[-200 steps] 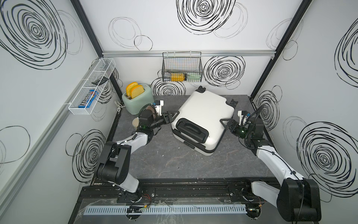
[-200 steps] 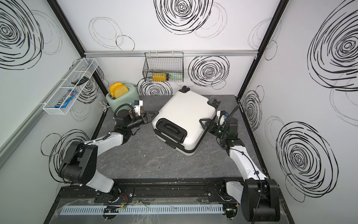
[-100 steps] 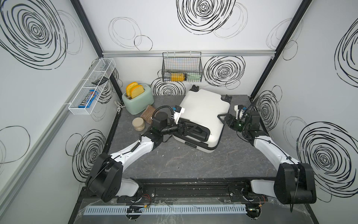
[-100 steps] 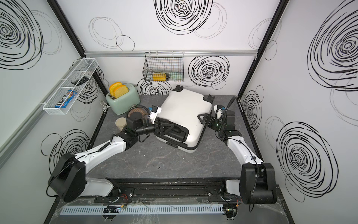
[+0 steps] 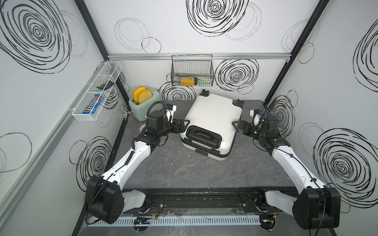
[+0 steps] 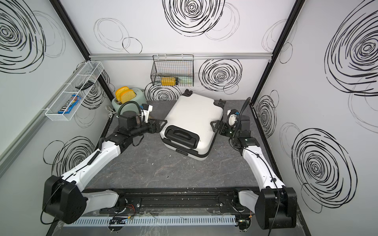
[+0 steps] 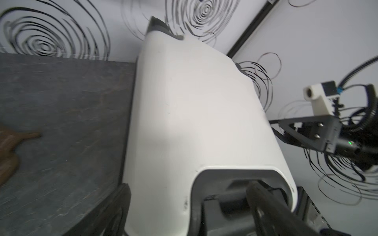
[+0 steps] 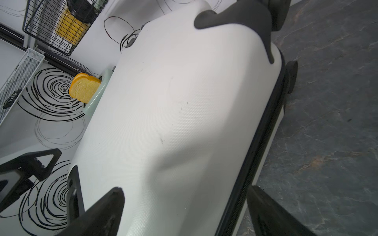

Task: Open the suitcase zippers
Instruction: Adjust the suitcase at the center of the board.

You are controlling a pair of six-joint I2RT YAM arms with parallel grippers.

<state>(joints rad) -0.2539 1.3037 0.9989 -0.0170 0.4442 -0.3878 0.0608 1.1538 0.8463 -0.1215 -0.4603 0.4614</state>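
Observation:
The white suitcase (image 5: 213, 115) (image 6: 192, 113) lies flat on the dark table, its black handle (image 5: 201, 135) toward the front. My left gripper (image 5: 185, 125) (image 7: 188, 204) is open at the case's left front corner. One of its fingers (image 7: 110, 210) is beside the shell and the other one hangs over the handle recess (image 7: 235, 196). At the case's right side my right gripper (image 5: 236, 126) (image 8: 186, 206) is open and straddles the edge. The black zipper band (image 8: 263, 141) runs along the seam next to a finger (image 8: 268, 212). No pull shows.
A mint toaster (image 5: 143, 106) with bread slices (image 5: 141, 96) stands at the back left. A wire basket (image 5: 192, 71) hangs on the back wall and a white wire shelf (image 5: 96, 94) on the left wall. A brown wooden piece (image 7: 8, 147) lies left of the case.
The suitcase has turned and shifted on the table. My left gripper went from the case's left side to the handle, then back to the case's left front corner. The right gripper stayed at the right side.

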